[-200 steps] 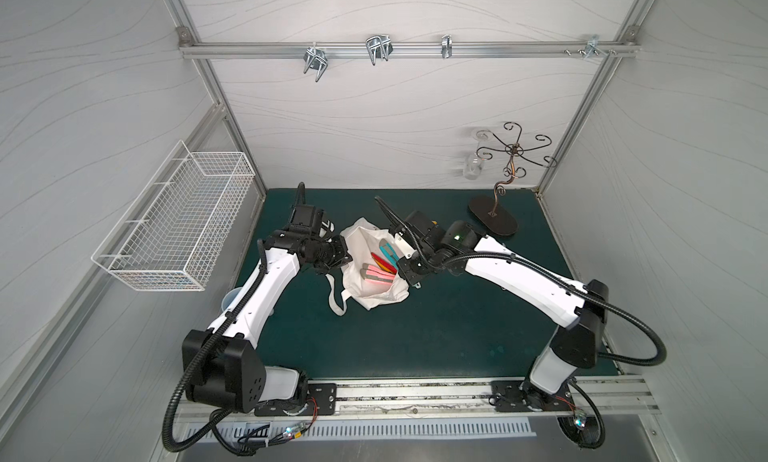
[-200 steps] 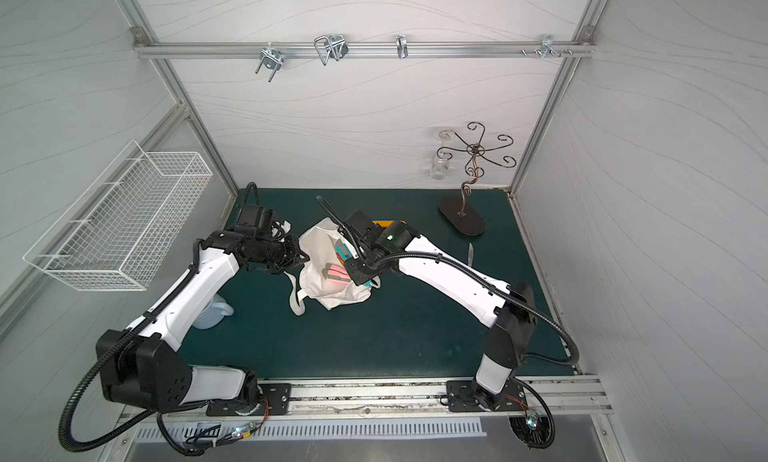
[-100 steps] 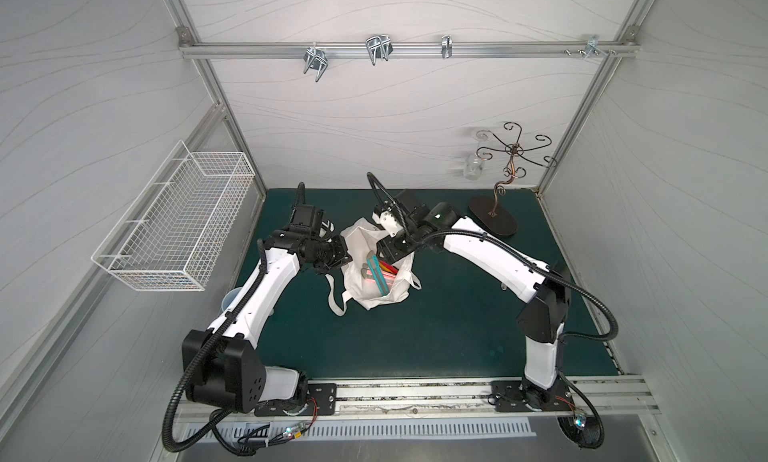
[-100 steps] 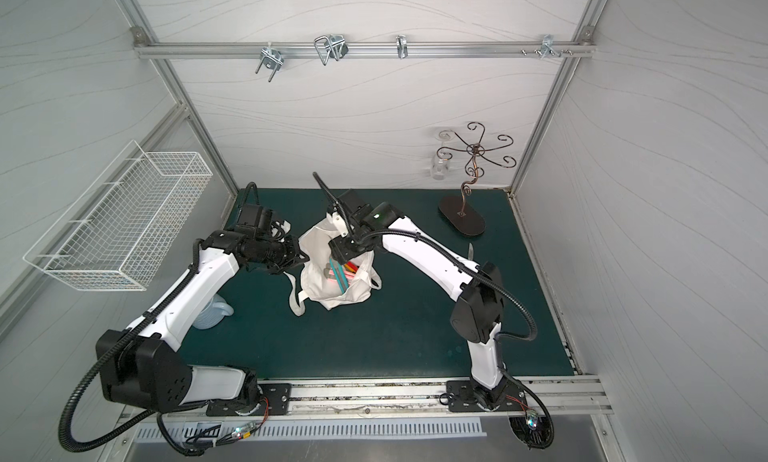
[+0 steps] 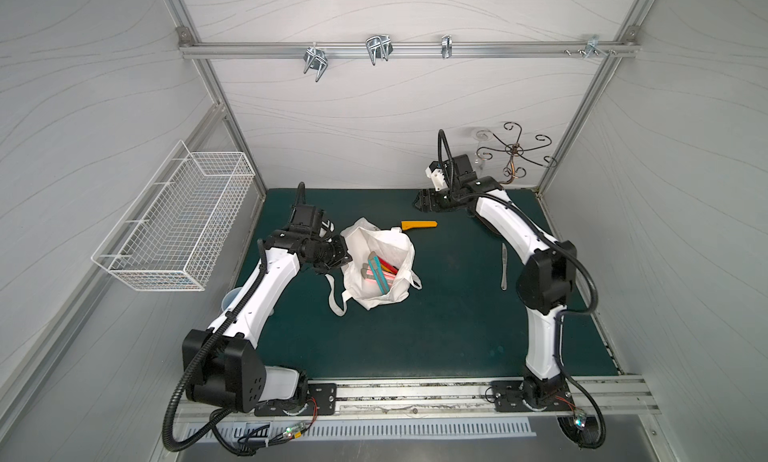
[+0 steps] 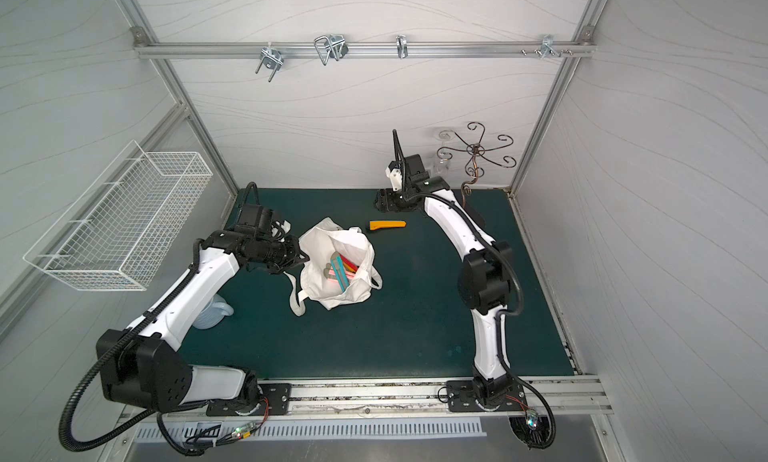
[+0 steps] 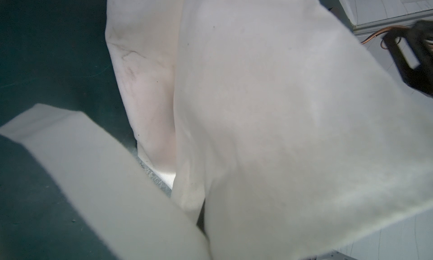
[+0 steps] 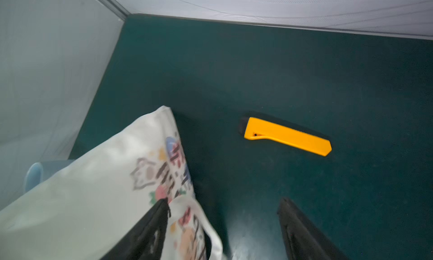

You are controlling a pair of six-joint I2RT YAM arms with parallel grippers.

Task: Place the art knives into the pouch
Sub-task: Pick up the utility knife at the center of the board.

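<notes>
Several art knives (image 5: 380, 274) lie inside the open pouch (image 5: 376, 302).

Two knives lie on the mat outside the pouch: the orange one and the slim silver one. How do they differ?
The orange knife is broad and plastic-bodied with a dark tip; the silver knife is thin and metallic-looking. The orange knife lies crosswise, close beside the far rim of the pouch; the silver knife lies front-to-back, well off to the pouch's right. Both lie flat on the green mat, outside the pouch, and neither is held.
</notes>
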